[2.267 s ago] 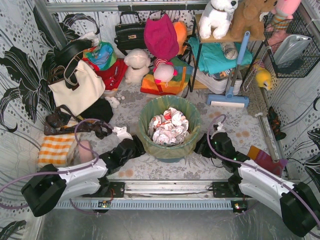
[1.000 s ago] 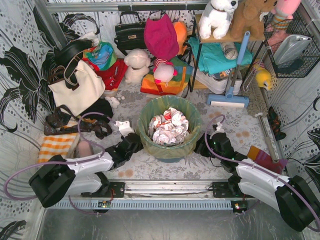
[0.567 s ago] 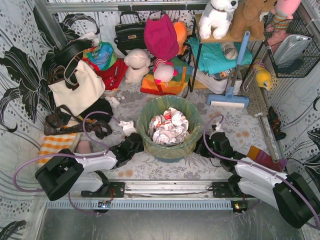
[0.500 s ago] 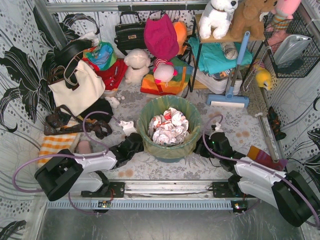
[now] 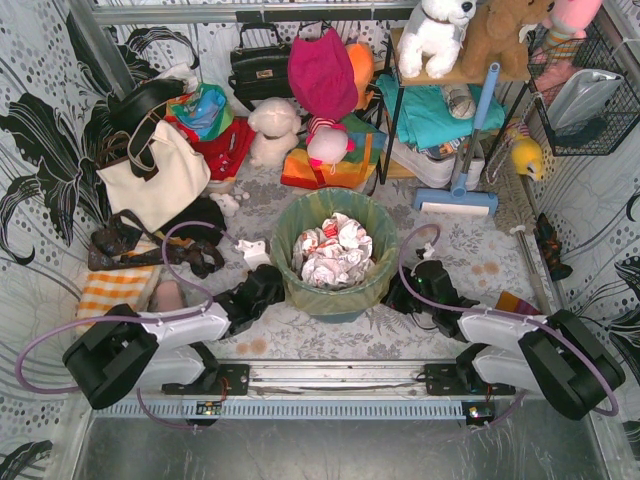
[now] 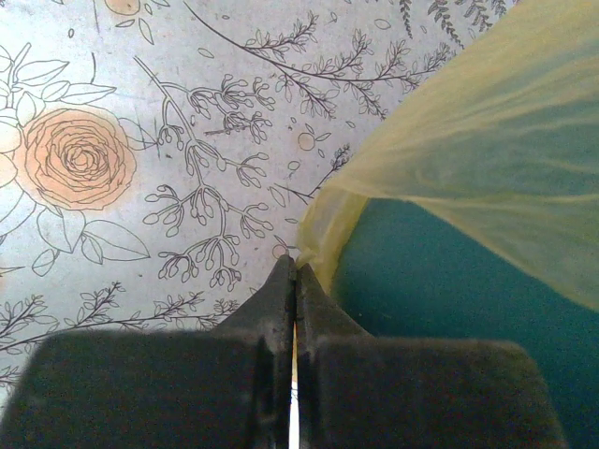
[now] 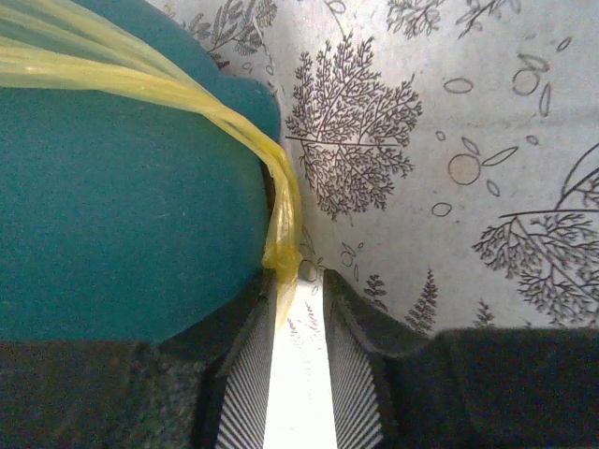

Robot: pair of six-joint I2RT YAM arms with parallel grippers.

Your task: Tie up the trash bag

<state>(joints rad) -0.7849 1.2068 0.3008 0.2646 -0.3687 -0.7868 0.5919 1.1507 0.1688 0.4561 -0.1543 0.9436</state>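
Yellow-green trash bag (image 5: 286,262) lines the teal bin (image 5: 336,312), holding crumpled paper (image 5: 335,255), its rim folded over the bin's edge. At the bin's left side, the left gripper (image 6: 295,267) has its jaws closed tight, pinching a pulled-out bag corner. At the bin's right side, the right gripper (image 7: 299,278) has its jaws slightly apart, with a twisted bag strand at their mouth, not clamped.

No text, label, brand or number legible to me in any view. The counter (image 6: 140,112) shows only printed flowers and trees; bin (image 7: 112,215) wall reads plain teal.
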